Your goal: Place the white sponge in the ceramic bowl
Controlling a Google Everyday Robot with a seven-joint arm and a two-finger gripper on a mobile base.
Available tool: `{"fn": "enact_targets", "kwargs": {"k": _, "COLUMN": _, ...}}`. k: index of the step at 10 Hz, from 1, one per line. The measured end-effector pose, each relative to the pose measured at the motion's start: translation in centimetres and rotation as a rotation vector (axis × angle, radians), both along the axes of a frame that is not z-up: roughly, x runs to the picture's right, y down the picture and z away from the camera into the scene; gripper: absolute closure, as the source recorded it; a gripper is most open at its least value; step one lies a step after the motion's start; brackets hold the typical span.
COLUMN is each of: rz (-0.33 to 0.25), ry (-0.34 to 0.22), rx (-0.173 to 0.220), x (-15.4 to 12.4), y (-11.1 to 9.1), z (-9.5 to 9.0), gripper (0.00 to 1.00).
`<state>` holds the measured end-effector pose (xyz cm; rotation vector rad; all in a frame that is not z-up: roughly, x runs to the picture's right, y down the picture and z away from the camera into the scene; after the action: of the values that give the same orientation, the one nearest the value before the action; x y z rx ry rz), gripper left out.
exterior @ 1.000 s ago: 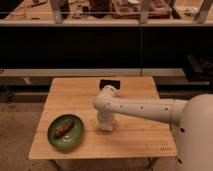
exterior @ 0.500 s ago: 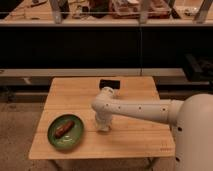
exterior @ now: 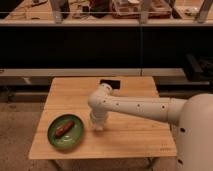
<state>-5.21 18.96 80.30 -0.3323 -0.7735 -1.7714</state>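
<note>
The ceramic bowl [exterior: 74, 138] is a round, shallow green dish on the front left of the wooden table [exterior: 135, 140]. A brown sausage-shaped item [exterior: 64, 129] lies inside it. My white arm reaches in from the right. My gripper [exterior: 96, 123] points down at the table, just right of the bowl's rim. I cannot make out the white sponge as separate from the pale gripper end; it is hidden or blends with it.
A small dark flat object [exterior: 110, 83] lies at the table's back edge, behind the arm. Dark shelving [exterior: 100, 45] runs across behind the table. My white body [exterior: 197, 135] fills the right foreground. The floor [exterior: 20, 130] lies to the left.
My gripper has moved slowly left across the table, closer to the green bowl. The bowl and the brown item in it have not moved.
</note>
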Motion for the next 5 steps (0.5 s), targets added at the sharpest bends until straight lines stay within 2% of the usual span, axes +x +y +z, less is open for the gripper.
{"fn": "enact_targets", "kwargs": {"k": 1, "rz": 0.011, "ry": -0.089, "rx": -0.008, "x": -1.9, "y": -1.1, "z": -2.7, "gripper": 0.83}}
{"fn": "enact_targets", "kwargs": {"k": 3, "rz": 0.012, "ry": -0.216, "rx": -0.030, "x": -4.3, "y": -1.7, "z": -6.3, "gripper": 0.83}}
{"fn": "enact_targets", "kwargs": {"k": 4, "rz": 0.002, "ry": -0.312, "rx": -0.061, "x": -6.0, "y": -1.5, "z": -8.7, "gripper": 0.83}}
{"fn": "enact_targets", "kwargs": {"k": 5, "rz": -0.021, "ry": -0.410, "rx": -0.112, "x": -7.7, "y": -0.3, "z": -10.7, "gripper": 0.83}}
